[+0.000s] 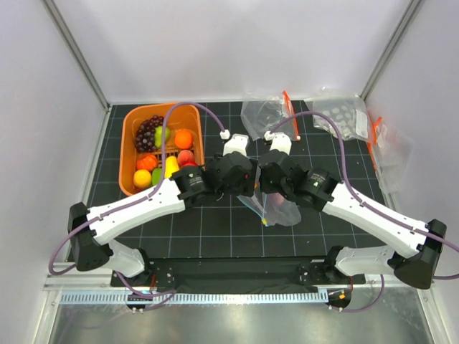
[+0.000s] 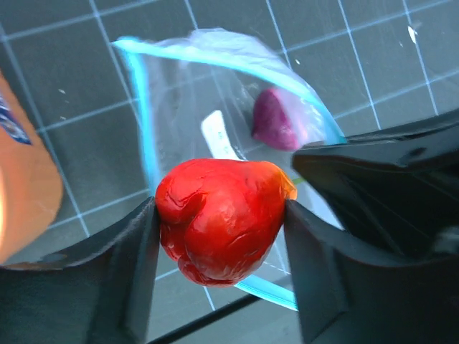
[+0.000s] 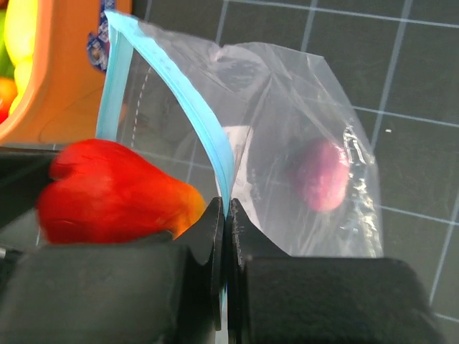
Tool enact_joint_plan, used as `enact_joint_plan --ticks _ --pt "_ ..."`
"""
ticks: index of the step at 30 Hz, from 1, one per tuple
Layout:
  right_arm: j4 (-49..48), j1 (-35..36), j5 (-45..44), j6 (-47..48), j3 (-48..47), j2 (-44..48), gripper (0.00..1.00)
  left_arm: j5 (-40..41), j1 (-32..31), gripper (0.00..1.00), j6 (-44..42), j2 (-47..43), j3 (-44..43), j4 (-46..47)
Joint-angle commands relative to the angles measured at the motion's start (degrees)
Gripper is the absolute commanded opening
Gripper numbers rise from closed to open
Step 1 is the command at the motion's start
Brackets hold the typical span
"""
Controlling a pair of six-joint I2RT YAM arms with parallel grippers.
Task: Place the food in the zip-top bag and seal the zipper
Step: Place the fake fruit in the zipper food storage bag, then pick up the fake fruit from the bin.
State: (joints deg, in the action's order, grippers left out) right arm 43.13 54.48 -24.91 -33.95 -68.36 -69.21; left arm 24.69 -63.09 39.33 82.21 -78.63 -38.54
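Landmark: zip-top bag (image 3: 287,107), clear and crinkled, held up above the black grid mat (image 1: 215,229) between the two wrists.
Zipper: light-blue strip (image 3: 193,115) along the bag's mouth, bowed apart into an open loop; its two edges meet again past the right fingertips.
Left gripper: (image 2: 221,208) jaws spread partway, both pads pressed on a red toy food piece.
Red toy food piece: (image 2: 215,229) glossy, orange-tinged at one edge, held at the bag's mouth, overlapping the blue rim in the left wrist view; whether it has crossed the rim cannot be told.
Right gripper: (image 3: 226,222) jaws pressed together, pinching one edge of the zipper strip partway along the mouth.
Purple piece: (image 3: 323,175) inside the bag, near its closed end, blurred by the plastic.
Orange basket: (image 1: 133,129) just beside the bag's mouth side, holding grapes and other toy fruit; a band of mat shows between its wall and the blue rim.
Spare bags: (image 1: 265,111) with orange-red strips, well beyond the bag's far side.
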Motion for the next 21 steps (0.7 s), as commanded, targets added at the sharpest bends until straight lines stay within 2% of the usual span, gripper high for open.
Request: enact_joint_plan --ticks 1,2,4,5,7,13,16,17,21 --pt "-0.95 0.45 -0.93 -0.58 -1.78 1.97 0.01 3.79 -1.16 0.73 -0.58 1.28 -3.72 -1.88" --pt "-0.86 0.45 -1.19 -0.76 -1.69 2.15 0.01 4.05 -1.16 0.83 -0.22 1.19 -3.2 -1.54" --pt "-0.68 0.54 -1.81 -1.11 -1.52 2.76 0.01 4.14 -1.16 0.89 0.22 0.32 -2.41 -0.75" --pt "-0.77 0.45 -1.9 -1.2 -1.43 2.94 0.01 3.88 -1.16 0.96 0.22 -0.03 -1.71 0.04" --pt "-0.86 0.54 -1.99 -1.47 -0.82 3.64 0.01 3.18 -1.07 1.0 0.31 -1.17 -1.18 0.84" --pt "-1.65 0.45 -2.16 -2.69 1.29 5.49 0.01 1.5 -0.55 1.0 -0.83 -2.32 -0.91 1.81" --pt "-1.39 0.37 -2.16 -2.78 2.09 6.45 0.01 -3.31 4.8 1.0 -0.92 -4.07 -0.04 1.28" --pt "-1.21 0.45 -2.16 -2.78 2.26 6.72 0.01 -4.46 8.56 1.0 -0.92 -5.47 0.84 1.28" --pt "-0.6 0.45 -2.52 -2.7 2.97 7.86 0.01 -5.0 18.16 1.0 -3.81 -7.59 1.02 -0.91"
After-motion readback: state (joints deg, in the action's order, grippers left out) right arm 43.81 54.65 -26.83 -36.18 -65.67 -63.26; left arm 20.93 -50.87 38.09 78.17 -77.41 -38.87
